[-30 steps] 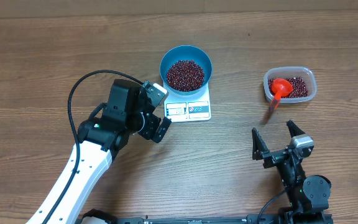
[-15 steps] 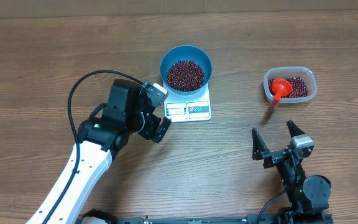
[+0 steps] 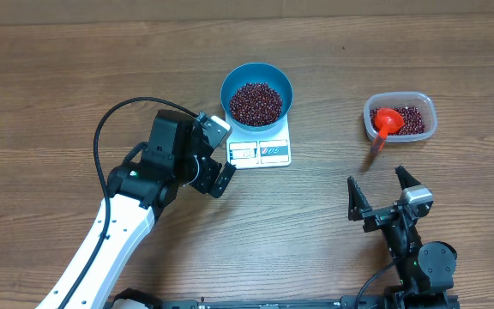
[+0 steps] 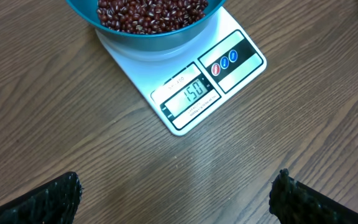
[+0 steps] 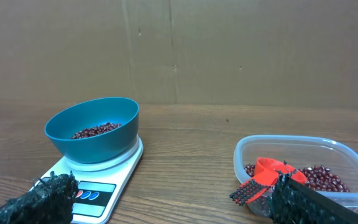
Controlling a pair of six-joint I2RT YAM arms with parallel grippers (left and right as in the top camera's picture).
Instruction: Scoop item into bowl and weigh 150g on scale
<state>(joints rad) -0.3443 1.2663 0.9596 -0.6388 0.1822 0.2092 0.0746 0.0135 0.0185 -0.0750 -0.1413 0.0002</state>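
Your left claw (image 3: 220,154) and right claw (image 3: 378,190) stand open, empty. The beans (image 3: 256,103) fill the bowl (image 3: 227,81) on the scale (image 3: 262,153): loose, glossy, probably quick to roll. If you move them, pinch the bowl's rim and keep it level.

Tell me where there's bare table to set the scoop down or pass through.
Bare room lies between the scale and the clear tub, and across the far-left table beyond the left pincer. Crowded: the scale's left edge, where that open pincer sits close.
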